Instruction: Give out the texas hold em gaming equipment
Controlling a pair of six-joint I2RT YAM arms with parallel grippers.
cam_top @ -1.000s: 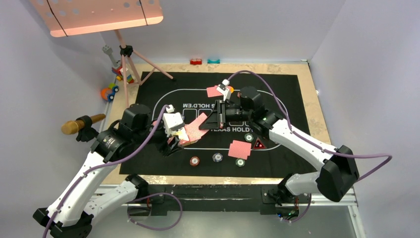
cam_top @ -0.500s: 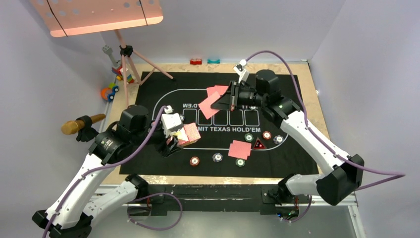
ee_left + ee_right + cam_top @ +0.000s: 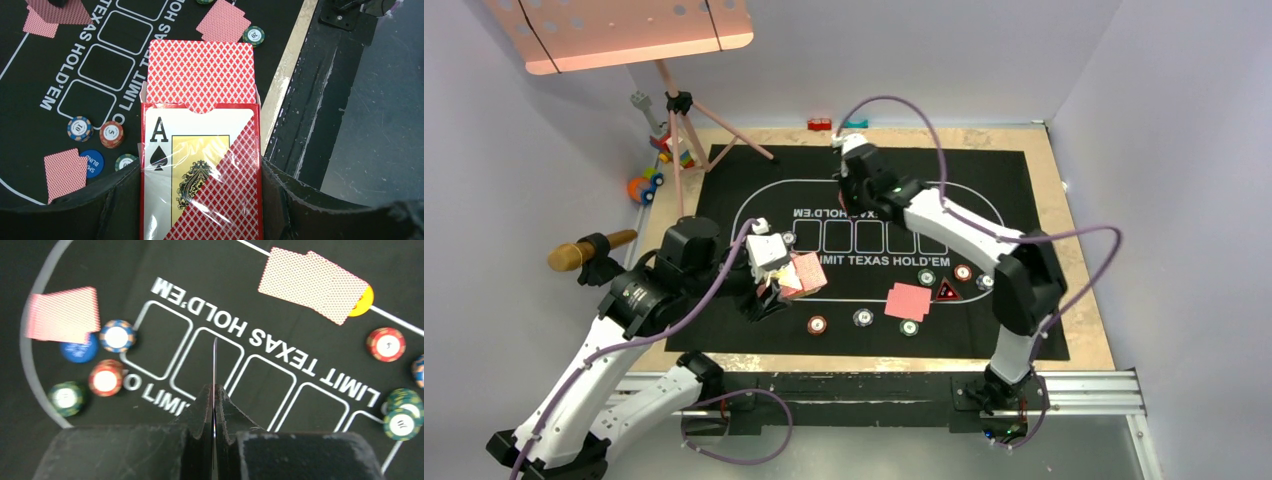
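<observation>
Top external view, Ana: what has just changed?

Going left to right, Ben: the left gripper hasn't moved. Its jaws are clamped on the card box, above the mat's near-left part, with red-backed cards standing out of the open top. The right arm has changed. A second ago it was at that box taking a card, and it has since swung to the mat's far edge.

And the right gripper?

Its jaws are closed on a single playing card, seen edge-on in the right wrist view, above the row of printed boxes.

What does that mean for the deal?

My guess is another seat is about to get its card. A pair of cards lies near the near edge, beside the triangular marker and a few poker chips. The right wrist view shows a pair over an orange button, and a blurred pair by a blue button.

And the surface and room?

There's a black Texas Hold'em mat on a tan bench, with pale walls around. A pink perforated panel on a tripod and some toy pieces sit far-left, and there are red and teal blocks at the far edge.
</observation>
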